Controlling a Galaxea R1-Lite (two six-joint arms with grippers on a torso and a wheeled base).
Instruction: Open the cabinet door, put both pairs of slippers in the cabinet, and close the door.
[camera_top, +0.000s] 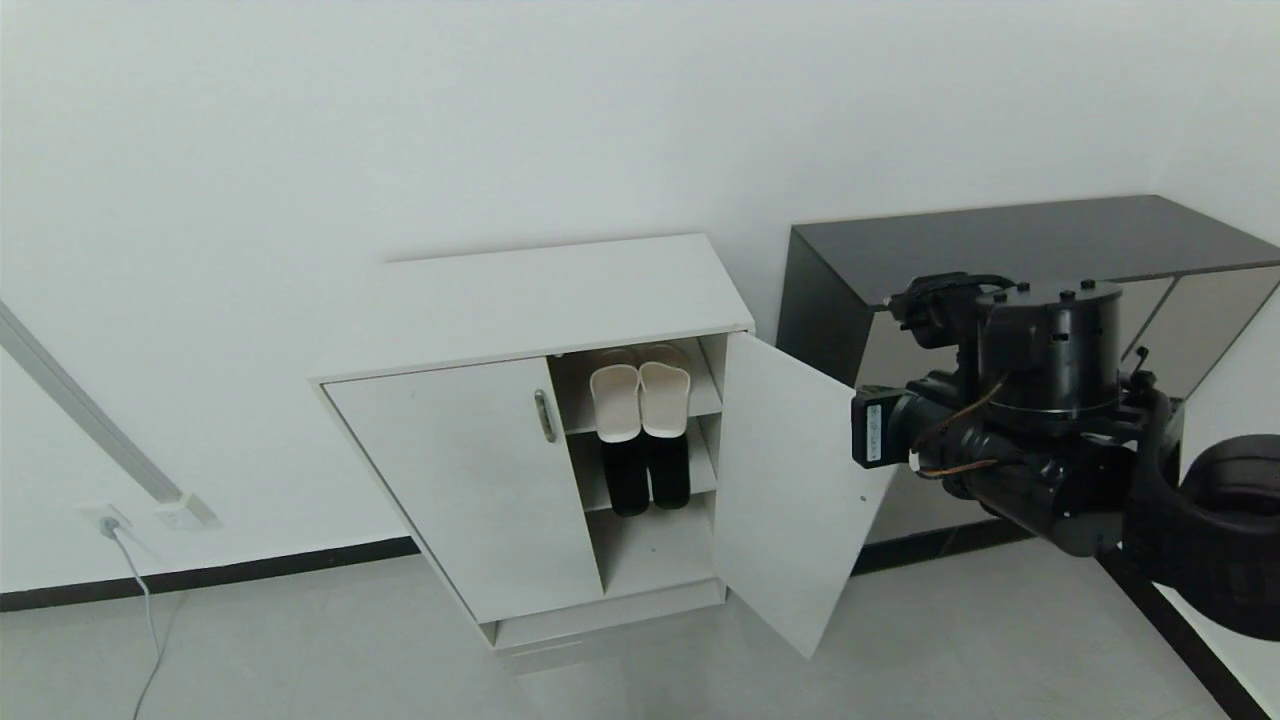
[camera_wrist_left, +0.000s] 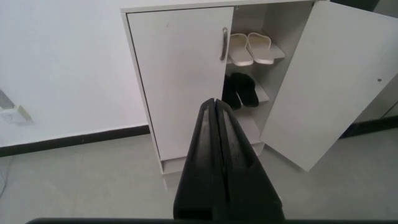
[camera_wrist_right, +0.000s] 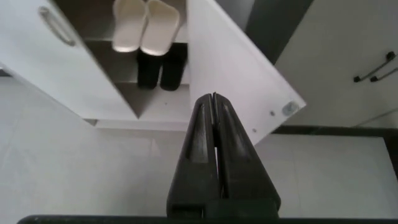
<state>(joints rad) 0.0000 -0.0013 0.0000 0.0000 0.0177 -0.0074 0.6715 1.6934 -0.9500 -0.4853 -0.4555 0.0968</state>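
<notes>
The white cabinet (camera_top: 540, 290) is standing against the wall with its left door (camera_top: 470, 480) sitting closed and its right door (camera_top: 790, 480) hanging wide open. Inside, the white slippers (camera_top: 640, 400) are resting side by side on the upper shelf. The black slippers (camera_top: 648, 475) are resting on the shelf directly below, and both pairs are poking out a little past the shelf fronts.

The left claw (camera_wrist_left: 216, 106) is hovering in front of the cabinet, well apart from it, with its fingers pressed together and gripping nothing. Seen from its wrist camera, it is pointing toward the gap between the two doors, and both pairs are lying well beyond its tip.

The right claw (camera_wrist_right: 213, 98) is likewise pressed together and carrying nothing. It is hanging over the floor in front of the open door's inner face, with the slippers farther off inside the cabinet. In the head view the right arm (camera_top: 1040, 400) is sitting just beside the open door's outer edge; whether it is touching the door is hard to tell from here.

A black-topped unit (camera_top: 1000, 240) is standing against the wall to the cabinet's right.
</notes>
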